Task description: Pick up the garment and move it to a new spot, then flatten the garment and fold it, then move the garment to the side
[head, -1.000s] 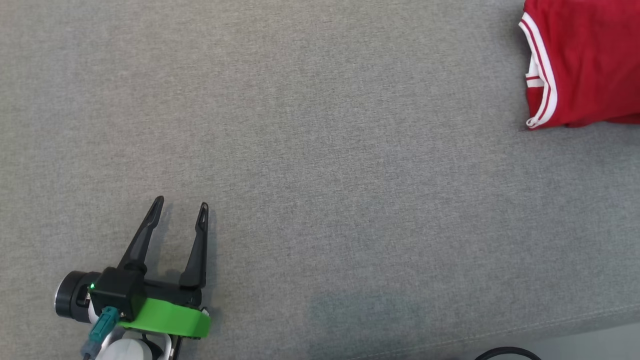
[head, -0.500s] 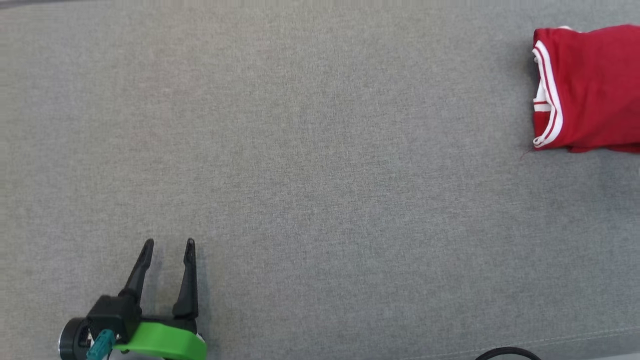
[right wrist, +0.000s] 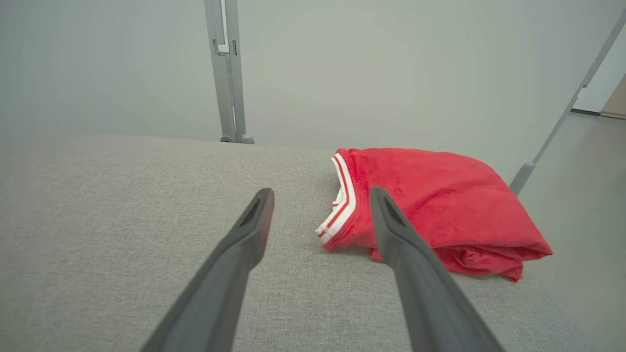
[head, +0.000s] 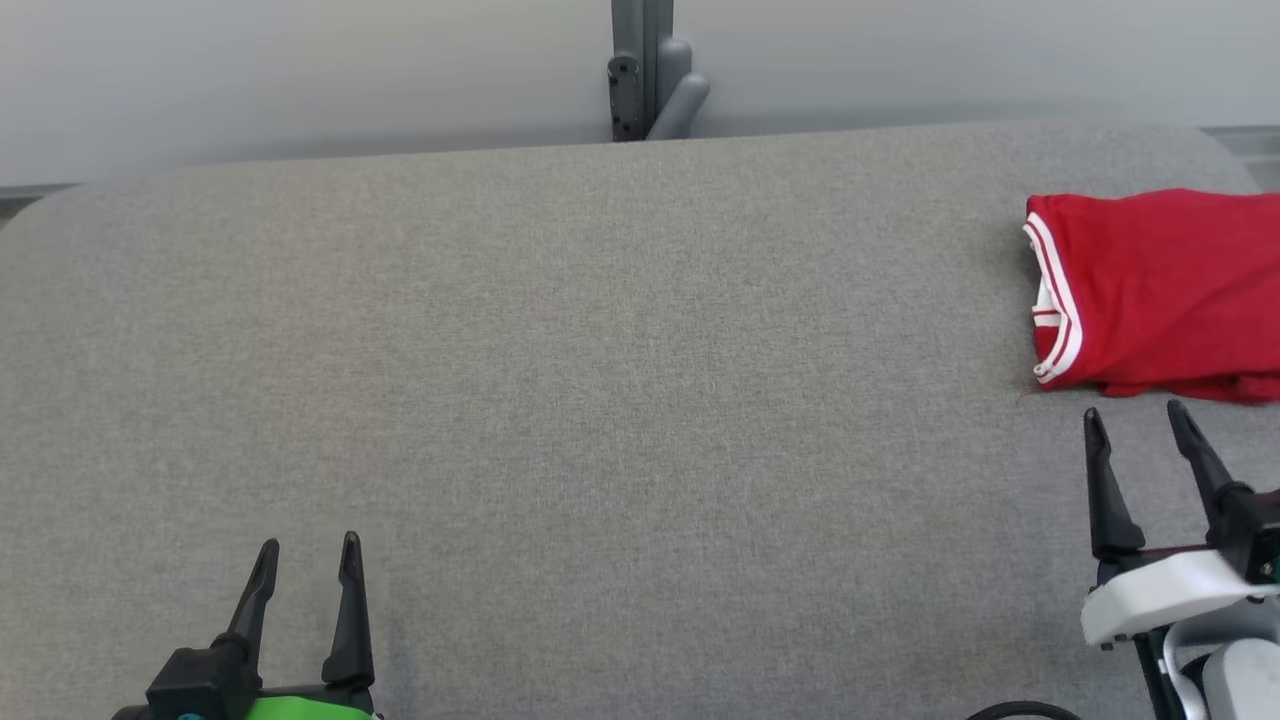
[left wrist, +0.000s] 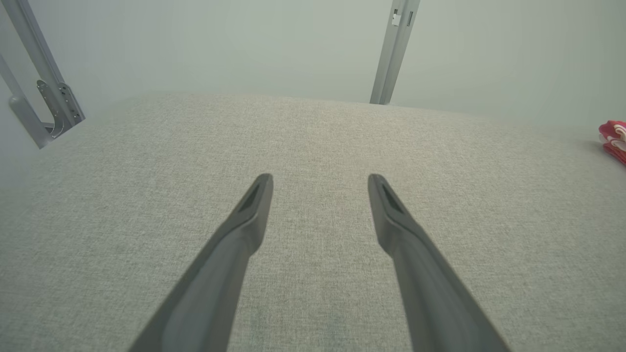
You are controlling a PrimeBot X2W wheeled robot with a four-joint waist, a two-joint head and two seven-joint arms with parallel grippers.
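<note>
Red garment (head: 1160, 290), trimmed with white stripes, is seen lying folded near the far right corner of the grey fabric-covered tabletop (head: 640, 400). The right hand (head: 1133, 412) is held just short of the garment's near edge, apart from it, with its two dark fingers spread and nothing grasped. The left hand (head: 309, 541) is found at the near left, well apart from the garment, likewise released over bare fabric. A grey metal post (head: 640, 70) is seen behind the tabletop's far edge.
</note>
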